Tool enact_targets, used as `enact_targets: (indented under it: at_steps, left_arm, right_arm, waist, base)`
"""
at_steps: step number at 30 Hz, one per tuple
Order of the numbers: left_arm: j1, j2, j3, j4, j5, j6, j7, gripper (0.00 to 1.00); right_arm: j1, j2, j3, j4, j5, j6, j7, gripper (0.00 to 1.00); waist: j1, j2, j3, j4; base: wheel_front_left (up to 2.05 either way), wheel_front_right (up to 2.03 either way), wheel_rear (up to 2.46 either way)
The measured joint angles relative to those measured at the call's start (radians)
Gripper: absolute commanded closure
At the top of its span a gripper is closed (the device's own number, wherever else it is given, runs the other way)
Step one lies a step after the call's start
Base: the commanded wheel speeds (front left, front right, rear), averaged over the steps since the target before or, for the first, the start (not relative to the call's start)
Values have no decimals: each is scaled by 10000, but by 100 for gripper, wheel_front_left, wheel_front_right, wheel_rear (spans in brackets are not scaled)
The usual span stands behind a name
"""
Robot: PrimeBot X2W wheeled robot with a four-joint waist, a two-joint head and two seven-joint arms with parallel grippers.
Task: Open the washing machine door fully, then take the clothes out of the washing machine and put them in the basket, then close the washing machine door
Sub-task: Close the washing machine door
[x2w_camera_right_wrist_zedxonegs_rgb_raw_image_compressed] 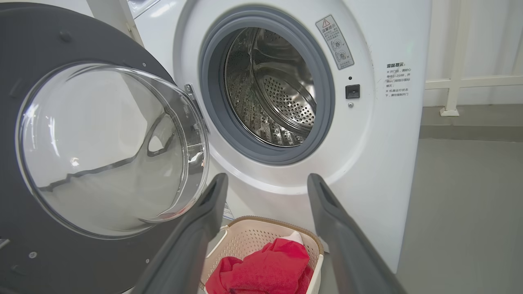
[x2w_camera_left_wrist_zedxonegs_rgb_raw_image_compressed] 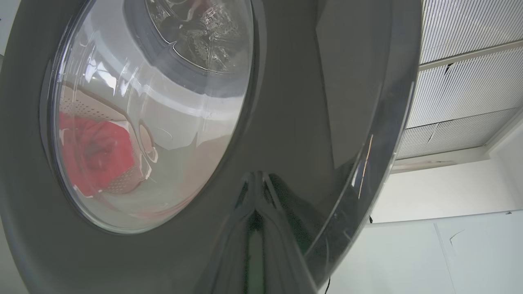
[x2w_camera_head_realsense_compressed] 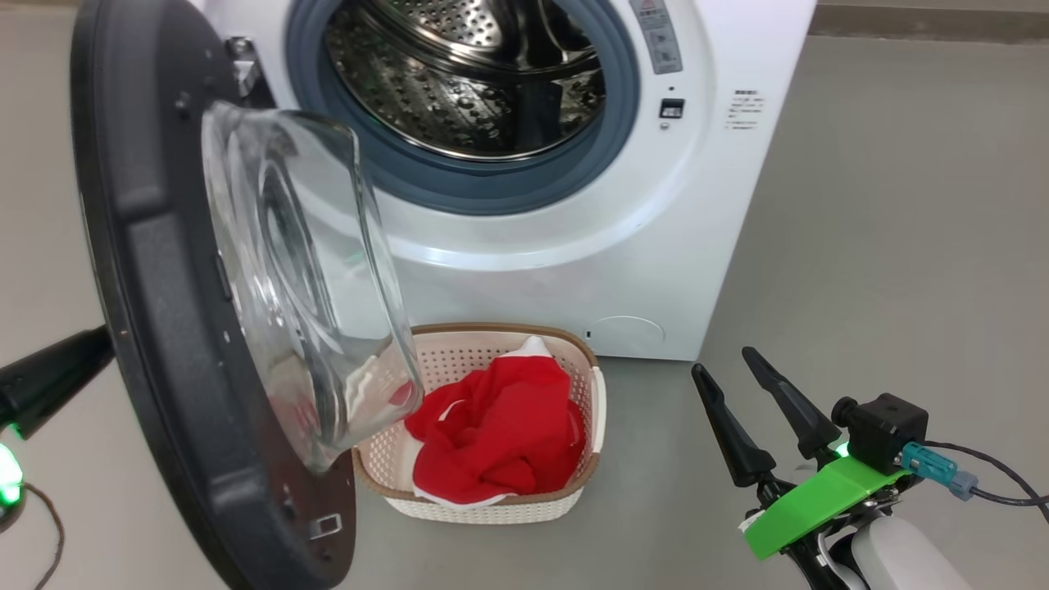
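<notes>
The washing machine point(x2w_camera_head_realsense_compressed: 721, 164) stands with its steel drum point(x2w_camera_head_realsense_compressed: 467, 74) bare inside. Its black door point(x2w_camera_head_realsense_compressed: 147, 246) is swung out to the left, the glass bowl point(x2w_camera_head_realsense_compressed: 311, 279) bulging toward the basket. On the floor before the machine, the cream basket point(x2w_camera_head_realsense_compressed: 459, 360) holds the red clothes point(x2w_camera_head_realsense_compressed: 500, 426). My left gripper point(x2w_camera_head_realsense_compressed: 98, 344) is shut, its tips against the door's glossy outer face point(x2w_camera_left_wrist_zedxonegs_rgb_raw_image_compressed: 294, 102); the clothes point(x2w_camera_left_wrist_zedxonegs_rgb_raw_image_compressed: 94, 151) show through the glass. My right gripper point(x2w_camera_head_realsense_compressed: 725, 365) hangs open to the right of the basket, holding nothing; the right wrist view shows its fingers point(x2w_camera_right_wrist_zedxonegs_rgb_raw_image_compressed: 218, 192) above the basket point(x2w_camera_right_wrist_zedxonegs_rgb_raw_image_compressed: 245, 237).
Grey floor point(x2w_camera_head_realsense_compressed: 901, 246) stretches to the right of the machine. A thin cable point(x2w_camera_head_realsense_compressed: 49, 524) hangs from my left arm at the lower left. A white railing point(x2w_camera_right_wrist_zedxonegs_rgb_raw_image_compressed: 453, 81) runs along the wall behind the machine's right side.
</notes>
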Motion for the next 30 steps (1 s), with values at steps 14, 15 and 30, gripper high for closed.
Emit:
enact_targets:
  at_steps: [14,15,30]
  left_arm:
    - [-33,-512,-347,-153,123,-360,-426,100]
    - [-49,-579,-387,-159,180,-441,-502,100]
    - [-680,-1099,-556,17,619,-890,-1315,100]
  right_arm:
    - [0,15,12,4,0,0,0,0]
    - [0,15,19,4,0,0,0,0]
    - [-10,-52,81,-12,6,0,0,0]
  waist:
    - [0,0,-45,-878]
    - [0,0,-59,-1018]
    - [-1,0,111,-1961]
  base:
    - [0,0,0]
    - [0,0,0]
    - [0,0,0]
